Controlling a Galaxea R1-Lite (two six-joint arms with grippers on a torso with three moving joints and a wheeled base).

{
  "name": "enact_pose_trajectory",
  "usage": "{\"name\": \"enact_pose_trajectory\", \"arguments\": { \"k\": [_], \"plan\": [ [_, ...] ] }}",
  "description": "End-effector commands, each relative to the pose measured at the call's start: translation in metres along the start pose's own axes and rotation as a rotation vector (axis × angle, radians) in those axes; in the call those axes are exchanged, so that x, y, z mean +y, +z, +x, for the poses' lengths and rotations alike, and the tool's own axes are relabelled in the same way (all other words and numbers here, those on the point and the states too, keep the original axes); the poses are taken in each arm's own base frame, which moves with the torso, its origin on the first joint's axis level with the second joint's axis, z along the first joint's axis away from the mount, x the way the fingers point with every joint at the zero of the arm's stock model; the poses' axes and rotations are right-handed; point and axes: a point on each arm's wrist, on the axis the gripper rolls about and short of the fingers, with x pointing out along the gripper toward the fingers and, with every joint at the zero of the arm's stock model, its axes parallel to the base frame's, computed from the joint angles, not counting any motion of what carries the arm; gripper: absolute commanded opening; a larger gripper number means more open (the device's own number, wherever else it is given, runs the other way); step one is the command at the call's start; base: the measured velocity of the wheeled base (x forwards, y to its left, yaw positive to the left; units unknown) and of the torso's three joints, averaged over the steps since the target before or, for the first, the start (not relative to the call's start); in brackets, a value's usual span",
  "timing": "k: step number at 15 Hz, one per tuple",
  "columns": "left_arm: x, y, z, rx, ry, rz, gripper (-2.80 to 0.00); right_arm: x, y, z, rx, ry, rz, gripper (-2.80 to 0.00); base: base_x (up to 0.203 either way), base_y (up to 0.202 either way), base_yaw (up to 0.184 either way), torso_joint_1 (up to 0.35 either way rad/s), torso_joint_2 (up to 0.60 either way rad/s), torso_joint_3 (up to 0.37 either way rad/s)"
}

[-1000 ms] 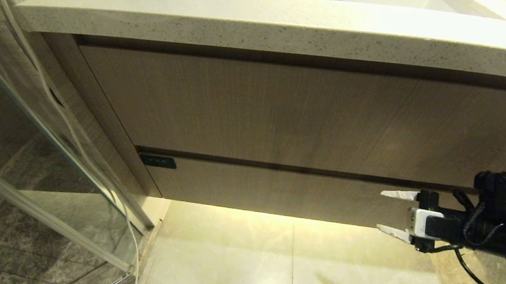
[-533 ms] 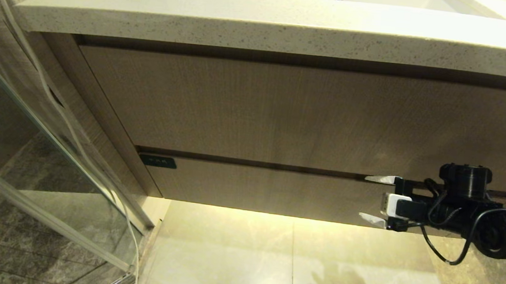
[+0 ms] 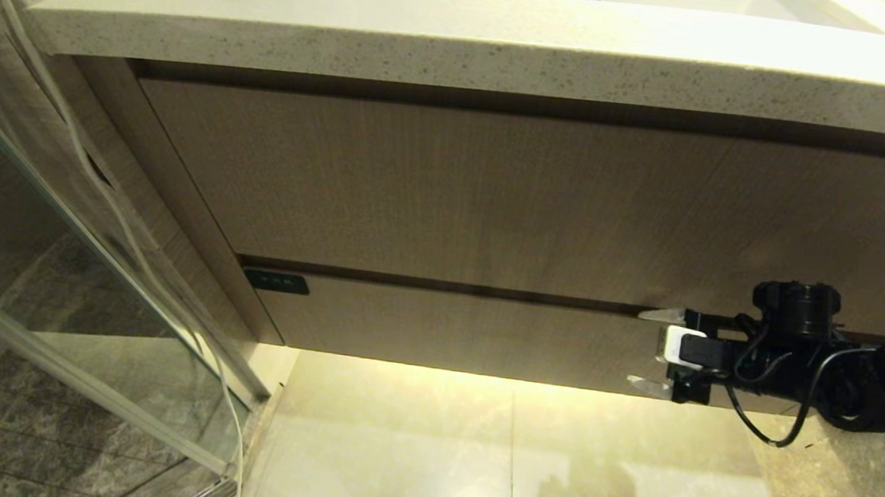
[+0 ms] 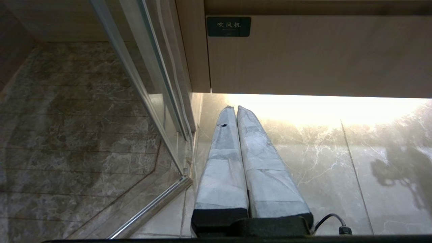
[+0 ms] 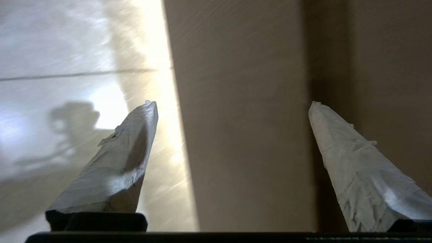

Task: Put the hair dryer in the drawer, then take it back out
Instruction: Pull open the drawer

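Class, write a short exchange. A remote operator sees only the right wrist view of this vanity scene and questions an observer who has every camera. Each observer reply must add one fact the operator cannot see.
Operator: My fingers straddle a wood panel. Which one is it?
Observer: The right hand is open at the right end of the drawer. That is the lower front, with a dark green label at its left corner.
Operator: Where is my other hand?
Observer: The left hand is shut and aimed at the floor tiles near that labelled corner.
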Motion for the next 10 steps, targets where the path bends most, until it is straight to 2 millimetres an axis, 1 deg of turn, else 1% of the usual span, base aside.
{"name": "enact_pose_trajectory", "arguments": {
  "k": [1, 3, 6, 10],
  "plan": [
    [0.000, 0.000, 0.000, 0.000, 0.000, -0.001, -2.80, 0.004, 0.009, -0.007, -0.005, 0.062, 0.024, 0.00, 0.000, 0.000, 0.000, 0.000, 0.00, 0.000],
    [0.000, 0.000, 0.000, 0.000, 0.000, -0.001, -2.80, 0.002, 0.014, -0.005, 0.006, 0.064, 0.020, 0.00, 0.000, 0.000, 0.000, 0.000, 0.00, 0.000],
    [0.000, 0.000, 0.000, 0.000, 0.000, -0.001, -2.80, 0.007, 0.025, 0.001, 0.004, 0.080, 0.024, 0.00, 0.000, 0.000, 0.000, 0.000, 0.00, 0.000],
    [0.000, 0.000, 0.000, 0.000, 0.000, -0.001, -2.80, 0.006, 0.030, 0.003, -0.002, 0.074, 0.012, 0.00, 0.000, 0.000, 0.000, 0.000, 0.00, 0.000]
  ]
}}
